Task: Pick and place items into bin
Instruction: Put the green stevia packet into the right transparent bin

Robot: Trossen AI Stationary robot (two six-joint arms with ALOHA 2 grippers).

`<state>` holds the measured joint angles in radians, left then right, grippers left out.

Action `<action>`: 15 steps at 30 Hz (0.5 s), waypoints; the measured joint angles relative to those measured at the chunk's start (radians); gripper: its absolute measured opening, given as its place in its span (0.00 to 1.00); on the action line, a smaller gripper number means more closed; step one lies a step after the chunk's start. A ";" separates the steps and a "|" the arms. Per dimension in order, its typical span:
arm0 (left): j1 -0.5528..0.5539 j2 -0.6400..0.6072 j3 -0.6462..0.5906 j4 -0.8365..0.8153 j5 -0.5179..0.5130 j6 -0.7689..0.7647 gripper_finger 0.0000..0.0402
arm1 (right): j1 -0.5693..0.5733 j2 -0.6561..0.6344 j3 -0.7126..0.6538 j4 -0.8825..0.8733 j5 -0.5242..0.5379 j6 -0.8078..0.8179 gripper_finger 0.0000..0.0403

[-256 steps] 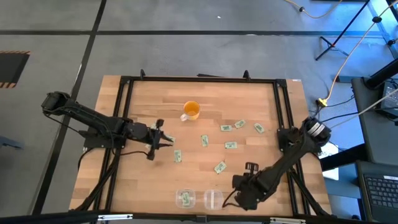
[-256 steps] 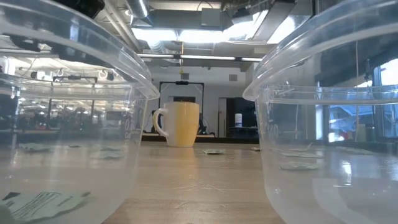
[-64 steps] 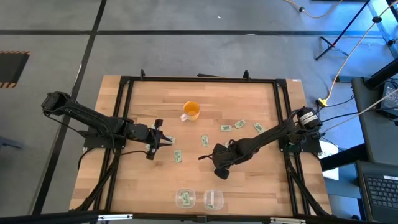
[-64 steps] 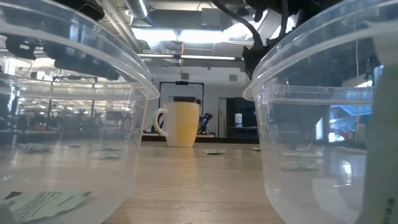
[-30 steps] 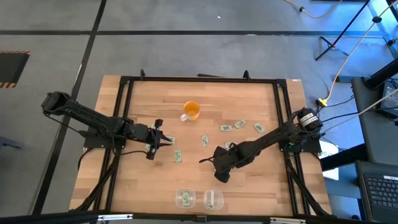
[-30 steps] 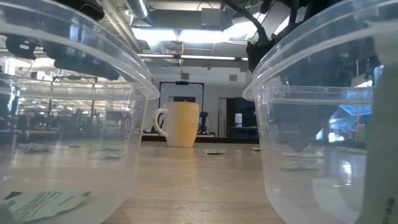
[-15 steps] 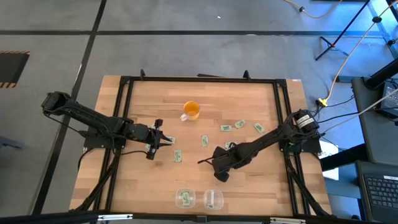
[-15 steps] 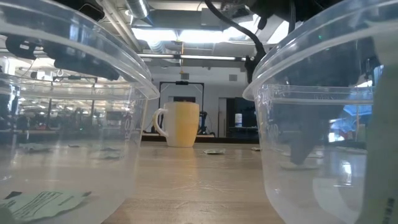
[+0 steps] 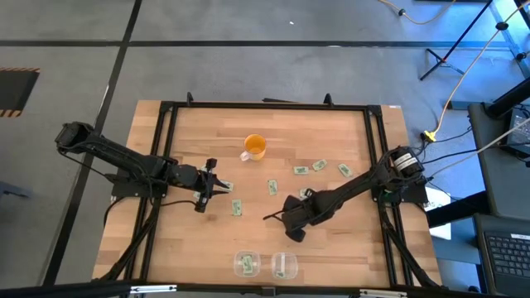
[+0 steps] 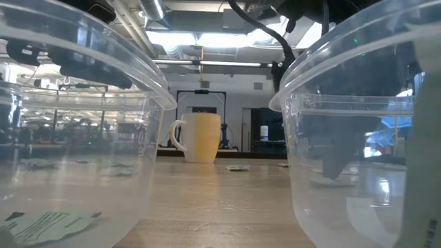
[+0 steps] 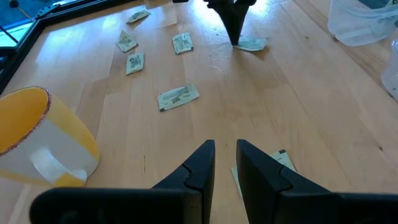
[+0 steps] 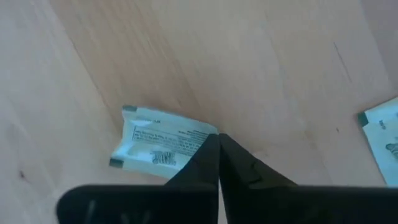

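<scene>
The right gripper [image 12: 217, 142] is down at the table, its two dark fingers pressed together with no gap between the tips, and the tips sit right on the edge of one packet [image 12: 163, 144]. From the wrist camera I cannot tell whether any of the packet's edge is actually caught between them or whether they have closed just beside it. The packet lies flat on the wood, most of it out past the fingertips, one corner slightly crumpled.

That is the first worry, as I judge it: a flat thing on a flat table gives the fingers little to bite, so if only a sliver of the edge is held, a lift could leave it behind or drop it short of the bin. Pressing harder could just scoot it along the wood. Another packet [image 12: 384, 133] lies near, off to one side of the fingers, and a sliding grab might nudge it.

From above, the two clear bins [image 9: 283, 265] sit toward the table's front edge, a short way from the gripper, each with a packet already inside. A loosely pinched packet could flutter out on that short trip or catch a rim.

The left gripper [image 11: 224, 158] waits well away, fingers a little apart and holding nothing, with a packet [image 11: 281, 161] just beside one of them and the orange cup [image 11: 37, 140] close by. The remaining packets [image 9: 271, 188] lie scattered between the two arms.
</scene>
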<state>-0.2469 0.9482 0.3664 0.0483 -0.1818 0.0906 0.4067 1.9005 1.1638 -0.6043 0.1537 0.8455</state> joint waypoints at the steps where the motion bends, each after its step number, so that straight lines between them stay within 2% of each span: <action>1: 0.000 0.000 0.000 0.000 0.000 0.000 0.15 | 0.004 -0.006 0.019 -0.020 0.012 -0.014 0.01; 9: 0.000 0.000 0.000 0.000 0.000 0.000 0.15 | 0.054 -0.039 0.226 -0.122 0.054 -0.118 0.00; 15: 0.000 0.000 0.000 0.000 0.000 0.000 0.15 | 0.125 -0.041 0.355 -0.176 0.089 -0.118 0.00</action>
<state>-0.2470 0.9482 0.3664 0.0483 -0.1818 0.0910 0.5314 1.8591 1.5188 -0.7803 0.2422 0.7273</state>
